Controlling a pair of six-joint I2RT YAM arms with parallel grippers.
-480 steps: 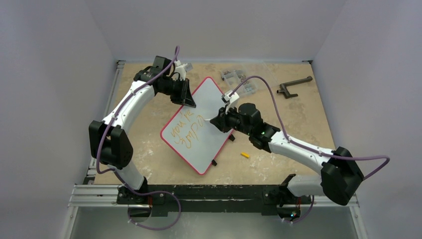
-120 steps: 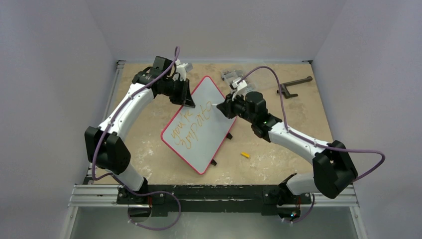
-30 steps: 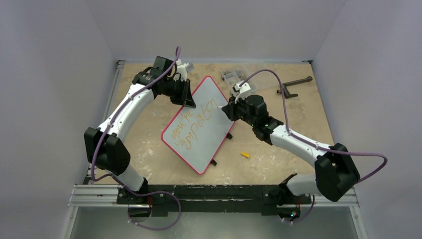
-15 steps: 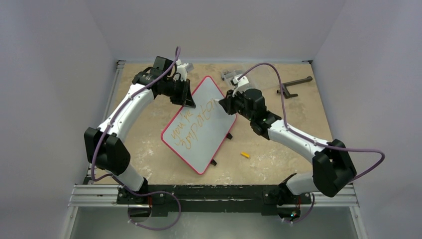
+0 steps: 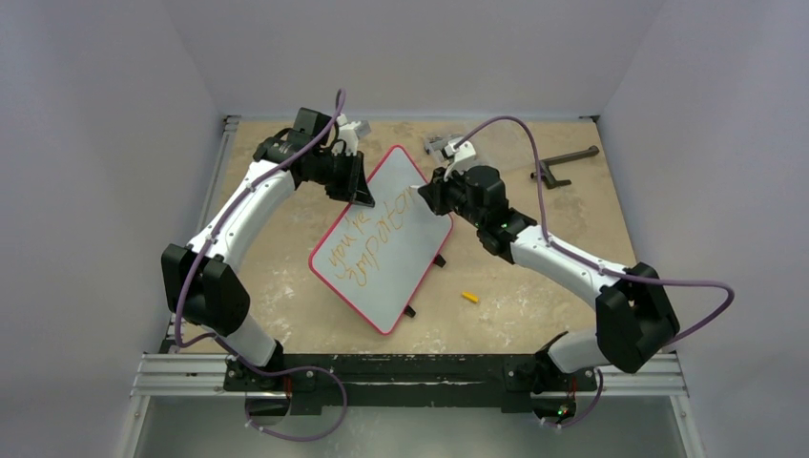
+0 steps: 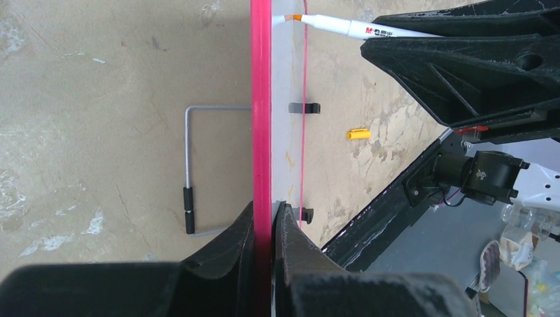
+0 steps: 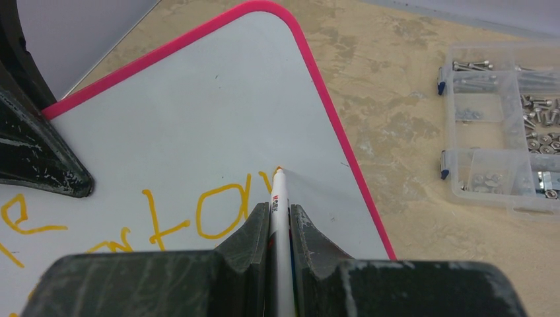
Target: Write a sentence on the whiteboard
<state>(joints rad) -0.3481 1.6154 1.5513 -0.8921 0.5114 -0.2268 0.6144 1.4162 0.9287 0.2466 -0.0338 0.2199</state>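
The whiteboard (image 5: 405,272), white with a red rim, stands tilted on the table. My left gripper (image 5: 363,198) is shut on its upper-left rim (image 6: 261,99), one finger on each side of the edge (image 6: 264,206). The orange-yellow sentence (image 5: 367,239) runs in two slanted lines; its last letters (image 7: 198,218) show in the right wrist view. My right gripper (image 7: 279,208) is shut on a white marker (image 7: 280,195). The marker's orange tip rests on the board just past the last letter, near the board's right rim (image 7: 343,152). From above, that gripper (image 5: 425,198) sits at the board's upper right.
A clear parts box (image 7: 502,158) with screws stands just beyond the board's far corner. A yellow marker cap (image 5: 468,297) lies to the right of the board. A dark crank handle (image 5: 563,164) lies at the back right. A wire stand (image 6: 190,172) lies behind the board.
The second line of writing has grown by several letters since the earliest frame. In the last second my right gripper shifted the marker slightly toward the board's far corner. The left arm has not moved.
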